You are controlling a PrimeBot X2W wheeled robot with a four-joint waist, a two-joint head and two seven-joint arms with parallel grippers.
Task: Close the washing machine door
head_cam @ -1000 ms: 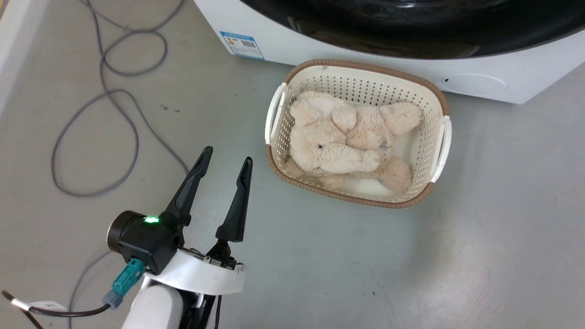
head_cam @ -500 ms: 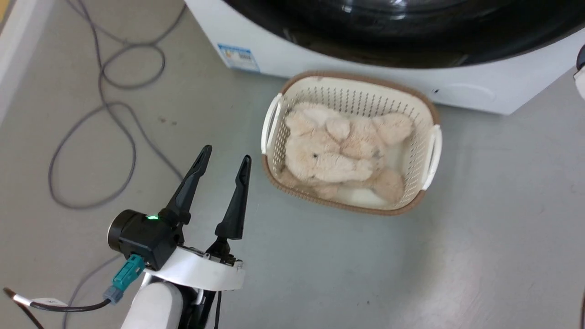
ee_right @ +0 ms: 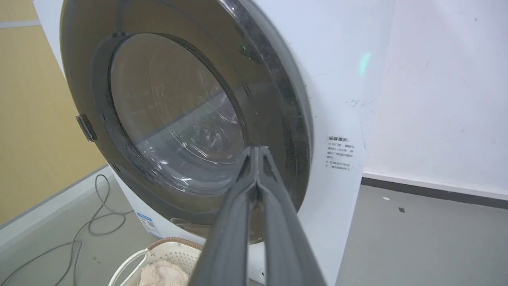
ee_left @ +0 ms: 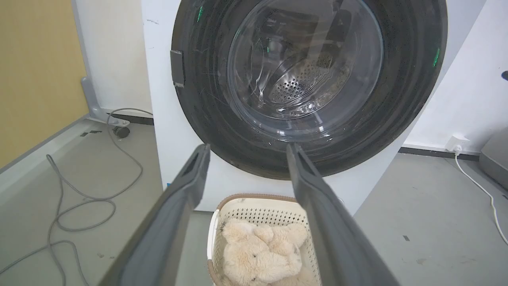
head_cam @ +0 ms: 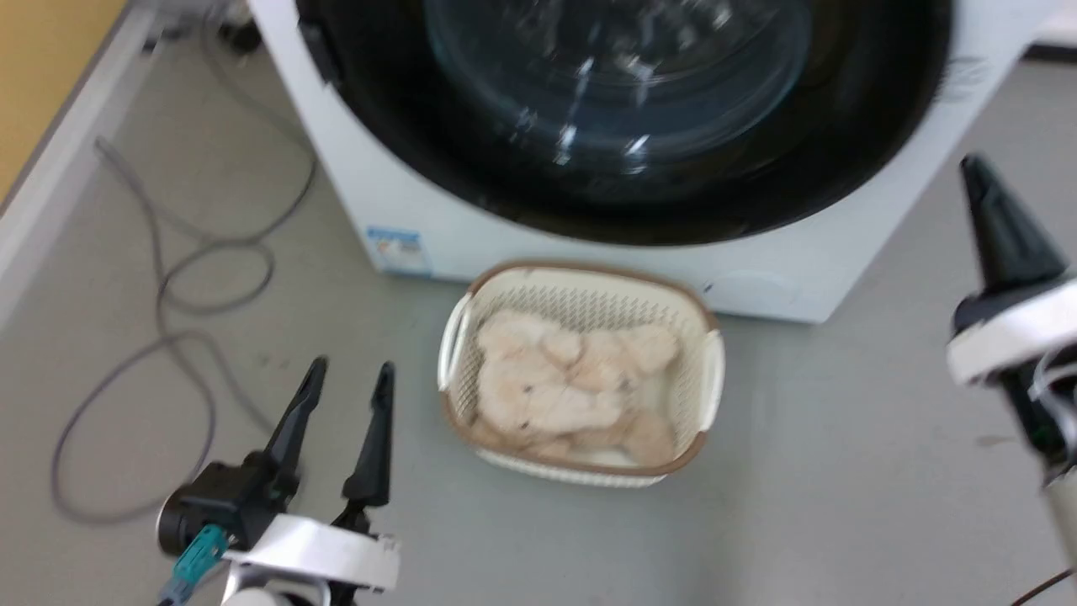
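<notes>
While the left gripper (head_cam: 352,364) hovers at the lower left of the head view, fingers spread wide and holding nothing, the right gripper (ee_right: 256,147) has its fingers pressed together at the tips, also holding nothing. The washing machine door (ee_left: 309,79) fills the upper centre, lying against the white washing machine (head_cam: 471,219), above a cream basket (head_cam: 580,290).

One washing machine (head_cam: 353,198), one round door (head_cam: 623,93), one cream basket (head_cam: 580,299) (one plush toy (head_cam: 559,396) inside), one blue sticker (head_cam: 400,250).
</notes>
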